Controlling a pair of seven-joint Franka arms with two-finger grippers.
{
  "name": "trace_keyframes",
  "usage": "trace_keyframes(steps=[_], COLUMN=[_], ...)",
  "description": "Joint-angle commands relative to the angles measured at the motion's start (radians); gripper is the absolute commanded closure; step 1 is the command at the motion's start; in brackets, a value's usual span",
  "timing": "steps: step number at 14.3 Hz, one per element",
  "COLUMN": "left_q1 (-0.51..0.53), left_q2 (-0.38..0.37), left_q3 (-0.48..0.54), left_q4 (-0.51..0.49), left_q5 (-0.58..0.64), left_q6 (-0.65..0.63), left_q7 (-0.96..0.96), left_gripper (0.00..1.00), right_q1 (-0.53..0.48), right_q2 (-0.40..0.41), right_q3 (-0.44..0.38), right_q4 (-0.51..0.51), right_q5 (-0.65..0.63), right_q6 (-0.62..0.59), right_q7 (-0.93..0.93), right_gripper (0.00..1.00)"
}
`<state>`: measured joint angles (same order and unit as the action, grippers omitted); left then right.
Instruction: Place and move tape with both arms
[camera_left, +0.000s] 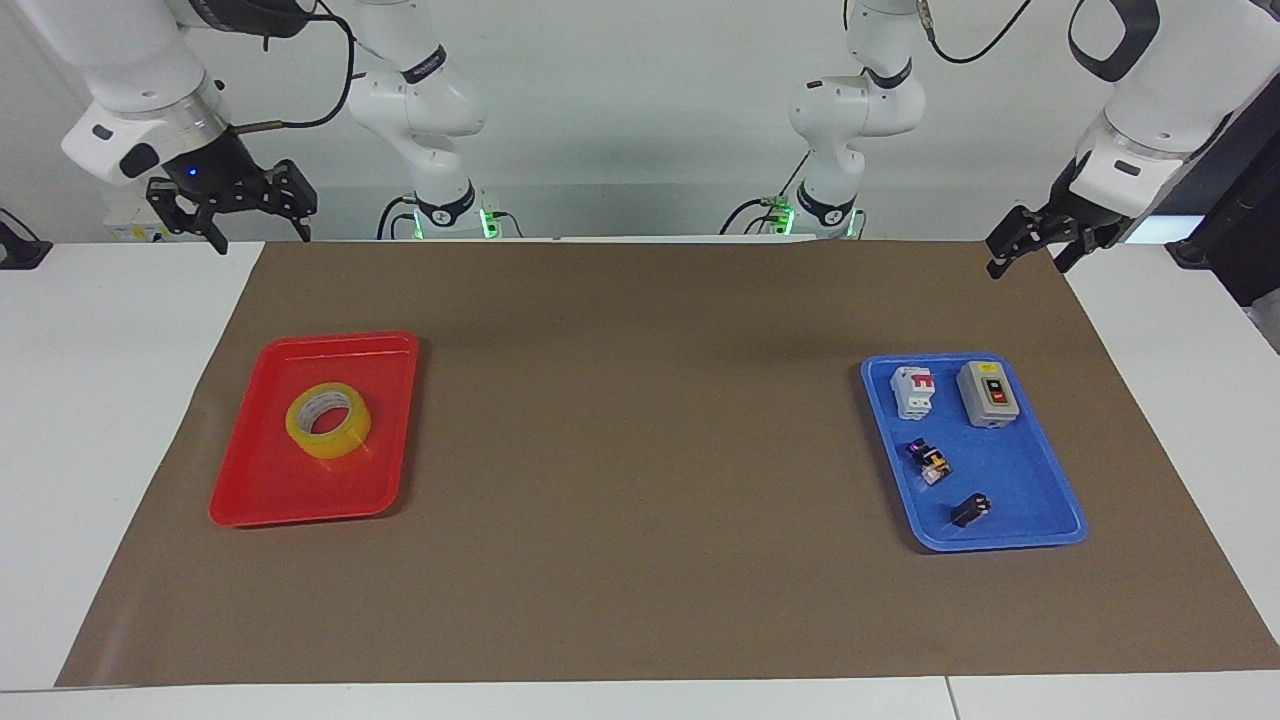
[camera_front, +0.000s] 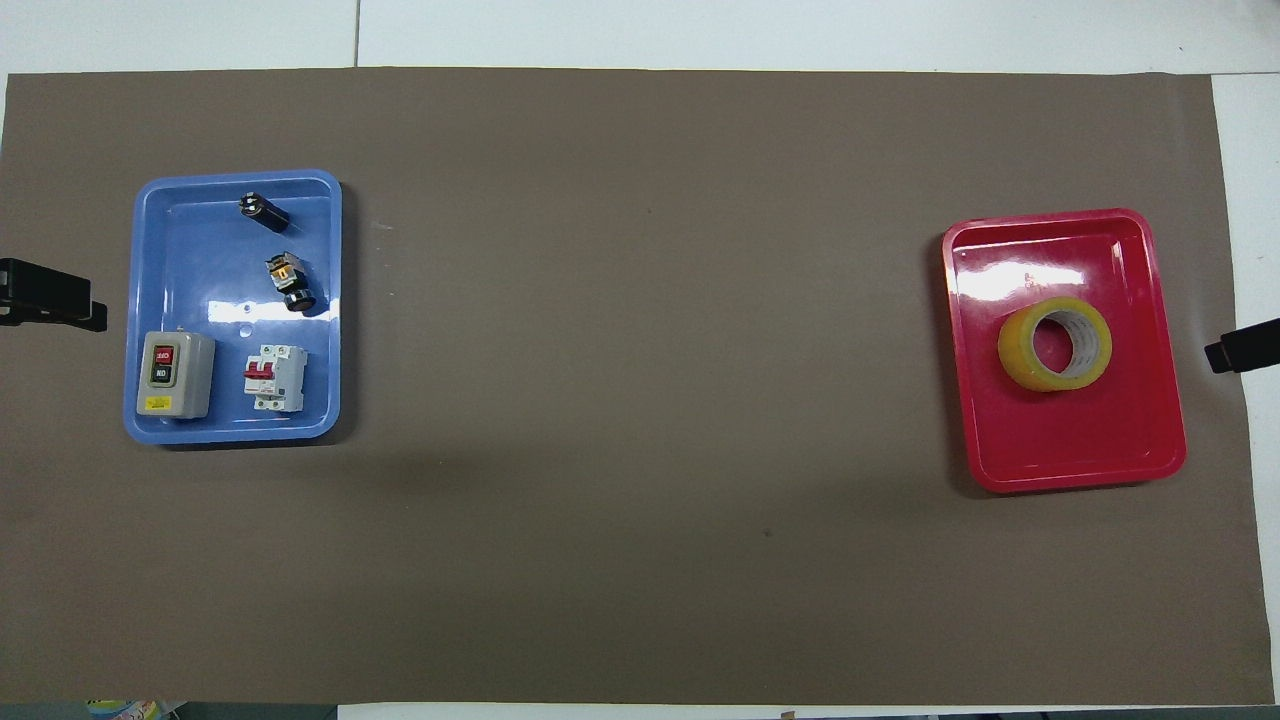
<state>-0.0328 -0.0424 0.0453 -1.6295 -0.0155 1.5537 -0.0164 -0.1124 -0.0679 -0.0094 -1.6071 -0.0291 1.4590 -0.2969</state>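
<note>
Right tool open, raised — tape flat in red tray.

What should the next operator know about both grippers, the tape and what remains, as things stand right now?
Right gripper: open, empty, raised over the white tabletop at the right arm's end, clear of the red plastic tray.
Left gripper: waiting, raised over the brown mat's edge at the left arm's end; holds nothing.
Translucent yellow roll of packing tape: lying flat in the red plastic tray, untouched by either gripper.
Blue plastic tray at the left arm's end: holds small electrical parts, no tape.
Done: tape sits in the red tray.
Left: judging by the scene, any further tape move is still open.
</note>
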Motion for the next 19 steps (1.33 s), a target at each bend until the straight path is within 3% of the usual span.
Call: trace_keyframes(steps=[1, 9, 19], left_q1=[0.007, 0.007, 0.007], left_q2=[-0.027, -0.027, -0.027], left_q3=[0.001, 0.001, 0.001], left_q4=[-0.026, -0.026, -0.026], left_q5=[-0.017, -0.017, -0.017], left_q6=[-0.006, -0.006, -0.006], left_q7=[0.010, 0.010, 0.010], left_gripper=[0.00, 0.00, 0.00], right_q1=[0.026, 0.068, 0.088], right_q2=[0.028, 0.063, 0.050], right_q3=[-0.037, -0.044, -0.049], right_q4=[0.035, 0.076, 0.035], right_q5=[-0.018, -0.023, 0.001], right_q6=[0.001, -0.006, -0.002], right_q7=[0.005, 0.007, 0.012], right_gripper=[0.00, 0.00, 0.00])
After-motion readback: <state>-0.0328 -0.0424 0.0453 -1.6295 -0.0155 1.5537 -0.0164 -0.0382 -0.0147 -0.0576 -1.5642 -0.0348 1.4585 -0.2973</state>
